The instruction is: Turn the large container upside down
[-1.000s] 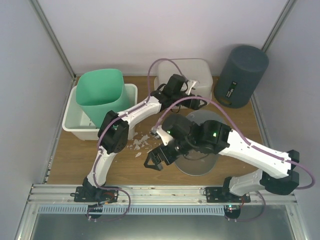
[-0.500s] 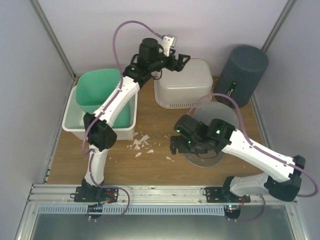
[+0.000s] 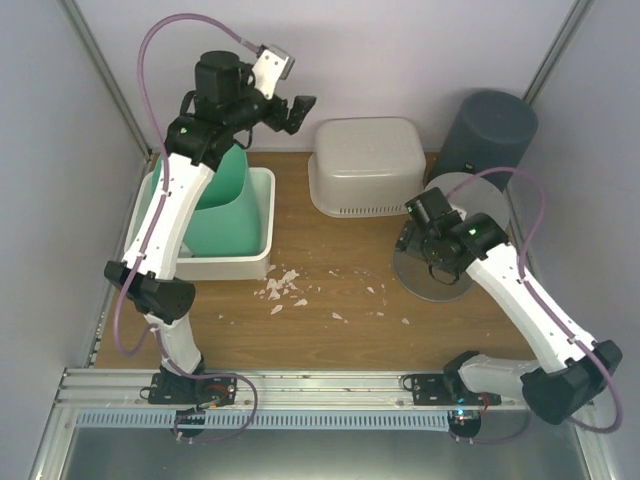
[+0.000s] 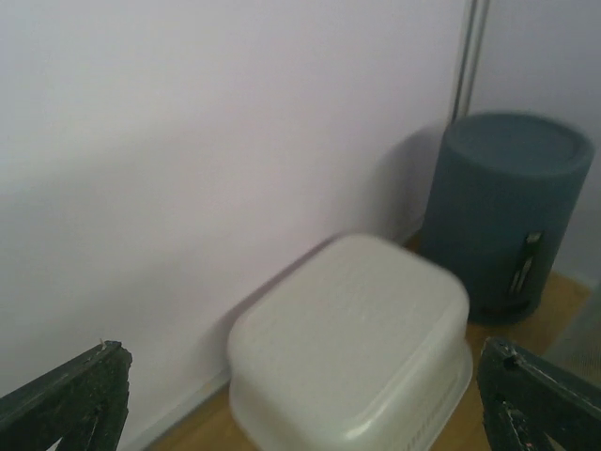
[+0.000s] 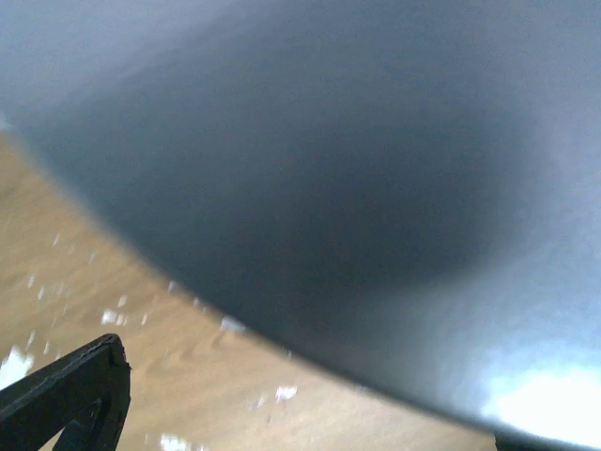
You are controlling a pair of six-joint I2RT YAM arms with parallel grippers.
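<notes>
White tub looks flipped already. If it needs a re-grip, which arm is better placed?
Left. The left gripper hangs open, raised, just left of the inverted white tub, which sits centred in its wrist view. The right gripper is open too, but low over the grey disc.

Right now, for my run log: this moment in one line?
large container: upside down | left claw: open, raised | right claw: open, above grey disc

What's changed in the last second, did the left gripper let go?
Yes. The left gripper released the white container, now bottom-up, and rose back-left, open. The right gripper, open, withdrew rightward over the grey disc. The green bin and dark cylinder stayed put.
</notes>
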